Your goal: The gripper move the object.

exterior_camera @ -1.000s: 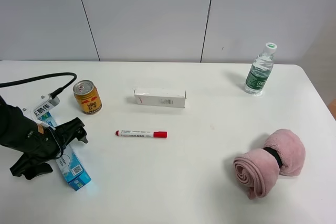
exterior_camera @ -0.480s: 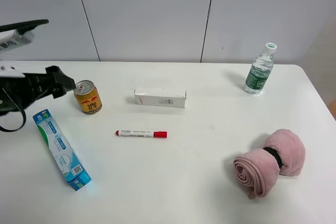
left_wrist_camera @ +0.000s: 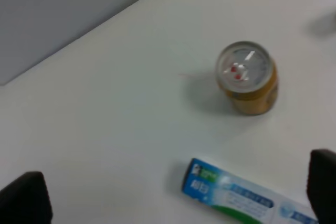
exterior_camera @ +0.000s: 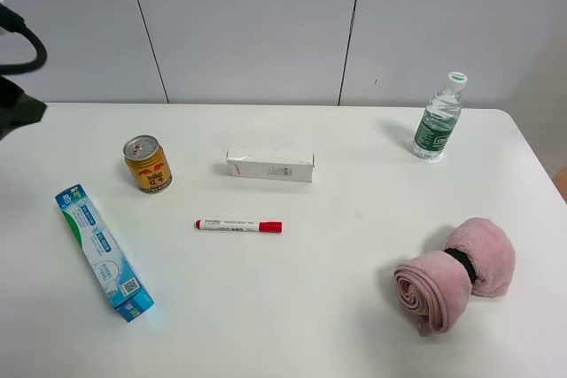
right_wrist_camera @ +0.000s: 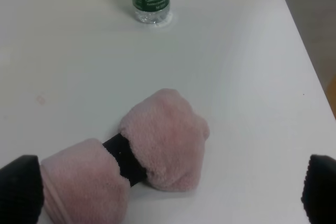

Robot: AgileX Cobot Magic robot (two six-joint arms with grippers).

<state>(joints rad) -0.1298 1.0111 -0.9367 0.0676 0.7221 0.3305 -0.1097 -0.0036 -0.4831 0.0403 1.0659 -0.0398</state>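
Observation:
The blue-and-white toothpaste carton [exterior_camera: 104, 252] lies flat near the table's front left, its green end toward the back. It also shows in the left wrist view [left_wrist_camera: 236, 199], with nothing holding it. My left gripper [left_wrist_camera: 173, 195] is open wide and empty, high above the table, with both black fingertips [left_wrist_camera: 23, 199] at the frame's lower corners. In the high view only a dark part of the left arm [exterior_camera: 16, 111] shows at the far left edge. My right gripper [right_wrist_camera: 169, 192] is open and empty above the pink towel; it is out of the high view.
A gold drink can [exterior_camera: 147, 164] stands just behind the carton, also in the left wrist view [left_wrist_camera: 247, 77]. A plain white carton [exterior_camera: 270, 165] and a red-capped marker [exterior_camera: 238, 226] lie mid-table. A water bottle [exterior_camera: 438, 118] stands back right. A rolled pink towel [exterior_camera: 456, 273] lies front right.
My left gripper was over the toothpaste carton a second ago. It let go, rose and pulled back to the far left edge. The carton lies where it was.

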